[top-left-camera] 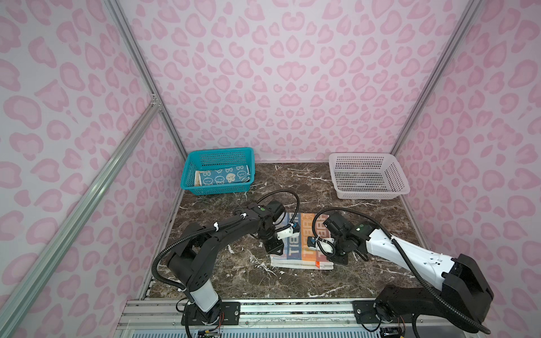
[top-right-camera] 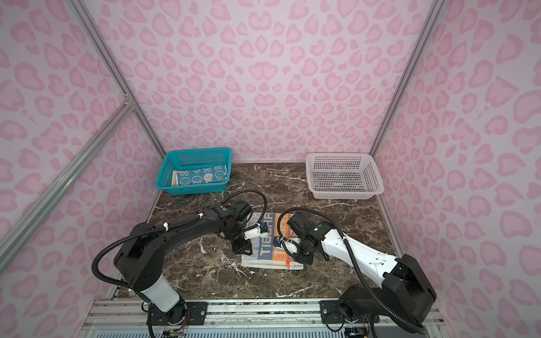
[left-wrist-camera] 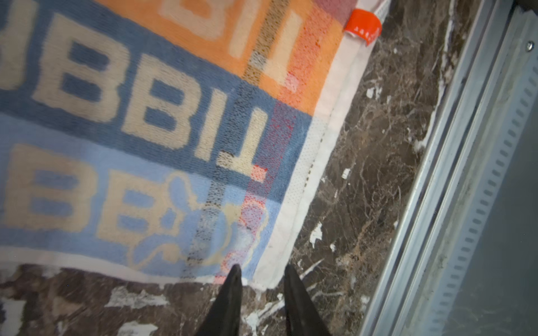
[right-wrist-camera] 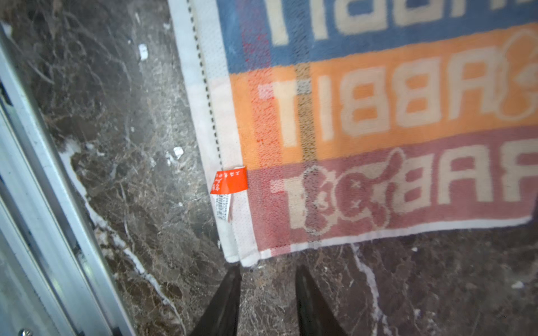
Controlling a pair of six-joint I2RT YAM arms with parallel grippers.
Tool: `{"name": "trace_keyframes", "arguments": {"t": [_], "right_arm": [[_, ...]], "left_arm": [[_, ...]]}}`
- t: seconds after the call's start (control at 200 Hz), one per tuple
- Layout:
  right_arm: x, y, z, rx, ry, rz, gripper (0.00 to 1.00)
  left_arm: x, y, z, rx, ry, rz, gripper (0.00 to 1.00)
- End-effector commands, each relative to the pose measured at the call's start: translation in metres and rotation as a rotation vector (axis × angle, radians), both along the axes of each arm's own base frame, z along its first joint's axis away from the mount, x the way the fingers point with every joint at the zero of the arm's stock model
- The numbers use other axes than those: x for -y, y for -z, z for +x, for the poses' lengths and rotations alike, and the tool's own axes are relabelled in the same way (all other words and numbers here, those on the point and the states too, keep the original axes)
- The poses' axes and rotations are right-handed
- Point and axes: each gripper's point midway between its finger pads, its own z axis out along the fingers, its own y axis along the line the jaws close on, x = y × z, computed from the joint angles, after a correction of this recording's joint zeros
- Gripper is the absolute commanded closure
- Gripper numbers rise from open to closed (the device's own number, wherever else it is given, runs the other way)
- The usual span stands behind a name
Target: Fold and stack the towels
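Stacking unfinished.
Striped terry RABBIT-lettered towel [top-left-camera: 301,251] lies low-centre; left end effector [left-wrist-camera: 262,276] and right end effector [right-wrist-camera: 267,276] gape empty at its corners. Blue bunny towel [top-left-camera: 222,177] lies in teal mesh basket [top-left-camera: 187,175], centre-left.

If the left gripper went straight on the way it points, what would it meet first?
Probably the corner of the RABBIT towel: in the left wrist view the left gripper aims open jaws at it, with the marble table right beneath. Depth is unclear.

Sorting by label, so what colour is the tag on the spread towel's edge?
The tag is orange-red; the right wrist view shows it best.
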Motion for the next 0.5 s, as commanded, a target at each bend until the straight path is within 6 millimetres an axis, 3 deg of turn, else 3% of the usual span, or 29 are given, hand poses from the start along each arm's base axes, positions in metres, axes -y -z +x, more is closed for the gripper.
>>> {"name": "trace_keyframes", "arguments": {"t": [0.0, 0.2, 0.315, 0.495], "right_arm": [[-0.006, -0.015, 0.029, 0.094, 0.164, 0.114, 0.69], [0.012, -0.049, 0.077, 0.255, 0.493, 0.290, 0.56], [0.018, -0.065, 0.094, 0.294, 0.636, 0.376, 0.48], [0.028, -0.073, 0.121, 0.257, 0.905, 0.516, 0.45]], "left_arm": [[0.008, -0.017, 0.032, 0.076, -0.139, -0.090, 0.72], [0.007, -0.052, 0.087, 0.159, -0.423, -0.274, 0.70], [0.005, -0.069, 0.112, 0.172, -0.567, -0.369, 0.67], [0.005, -0.084, 0.141, 0.188, -0.729, -0.423, 0.60]]}}
